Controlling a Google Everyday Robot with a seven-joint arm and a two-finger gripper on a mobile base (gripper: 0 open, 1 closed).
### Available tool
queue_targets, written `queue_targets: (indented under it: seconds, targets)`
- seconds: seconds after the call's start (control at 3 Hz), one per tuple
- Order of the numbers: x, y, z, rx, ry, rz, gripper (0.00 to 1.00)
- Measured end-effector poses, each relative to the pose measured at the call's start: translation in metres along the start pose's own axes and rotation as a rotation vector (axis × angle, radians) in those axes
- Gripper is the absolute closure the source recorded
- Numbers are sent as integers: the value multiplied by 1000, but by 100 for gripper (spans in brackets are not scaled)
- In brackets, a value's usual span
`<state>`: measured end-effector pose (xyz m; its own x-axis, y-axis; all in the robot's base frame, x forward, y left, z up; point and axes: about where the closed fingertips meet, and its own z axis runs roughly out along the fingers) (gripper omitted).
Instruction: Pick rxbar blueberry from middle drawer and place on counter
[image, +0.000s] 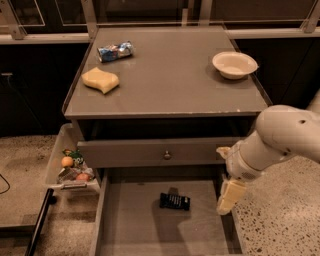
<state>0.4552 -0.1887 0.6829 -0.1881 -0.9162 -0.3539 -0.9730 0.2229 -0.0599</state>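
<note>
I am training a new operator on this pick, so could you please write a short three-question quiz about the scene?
1. True or false: the rxbar blueberry lies on the counter.
2. Where is the gripper? A) above the counter; B) by the right wall of the open middle drawer, to the right of the bar; C) clamped on the bar.
3. How many items rest on the counter?

Key:
1. False: it lies on the drawer floor.
2. B.
3. Three: a foil packet, a yellow sponge and a white bowl.
</note>
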Motion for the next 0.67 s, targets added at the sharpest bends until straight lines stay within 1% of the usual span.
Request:
queue_targets:
  seconds: [0.33, 0.67]
  targets:
    - [9, -7, 47, -25, -55, 28, 0]
    - [12, -11, 85, -22, -127, 13, 0]
